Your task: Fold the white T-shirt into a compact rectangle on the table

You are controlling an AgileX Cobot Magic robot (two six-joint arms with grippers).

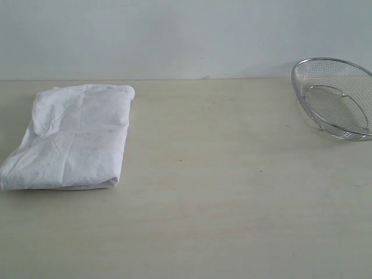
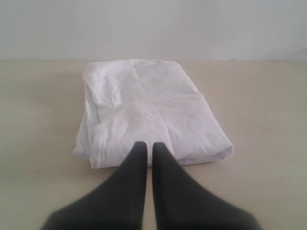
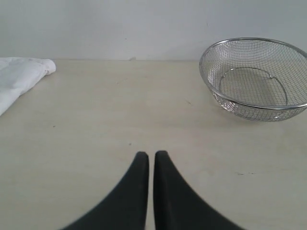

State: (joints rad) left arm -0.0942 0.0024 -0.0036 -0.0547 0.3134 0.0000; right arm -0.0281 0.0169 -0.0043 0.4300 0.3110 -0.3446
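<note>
The white T-shirt point(image 1: 75, 136) lies folded into a wrinkled, roughly rectangular bundle on the left of the pale table point(image 1: 232, 192). In the left wrist view the same T-shirt point(image 2: 148, 110) lies just beyond my left gripper point(image 2: 149, 145), whose black fingers are shut with nothing between them. My right gripper point(image 3: 150, 155) hangs over bare tabletop, also shut and empty, with a corner of the T-shirt point(image 3: 21, 76) off to one side. Neither arm shows in the exterior view.
A round wire-mesh metal basket point(image 1: 337, 99) stands at the table's far right, near the back wall; it also shows in the right wrist view as the basket point(image 3: 256, 79). Bare tabletop spreads between shirt and basket.
</note>
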